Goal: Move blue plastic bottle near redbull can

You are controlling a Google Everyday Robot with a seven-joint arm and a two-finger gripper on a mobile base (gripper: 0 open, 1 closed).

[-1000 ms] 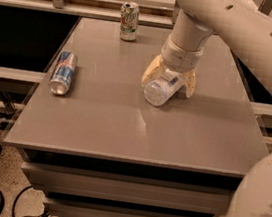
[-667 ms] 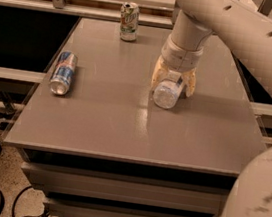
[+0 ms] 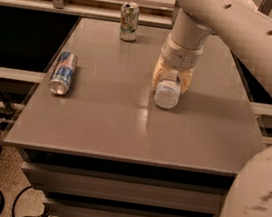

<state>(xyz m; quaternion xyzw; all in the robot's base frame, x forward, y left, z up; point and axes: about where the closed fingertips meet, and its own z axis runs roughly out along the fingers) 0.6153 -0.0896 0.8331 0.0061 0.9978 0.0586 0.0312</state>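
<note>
Grey tabletop (image 3: 123, 129) bore the redbull can (image 3: 63, 72) lying on its side at left and a green-and-white can (image 3: 129, 21) upright at rear. Gripper (image 3: 170, 81) stood centre-right, fingers (image 3: 158, 74) clamped on the blue plastic bottle (image 3: 167, 94), well apart from the redbull can.

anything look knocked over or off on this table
The redbull can lies on its side near the left edge of the table, while the green-and-white can at the back stands upright. The blue plastic bottle is tipped too, but the gripper is shut on it. No spill shows.
</note>
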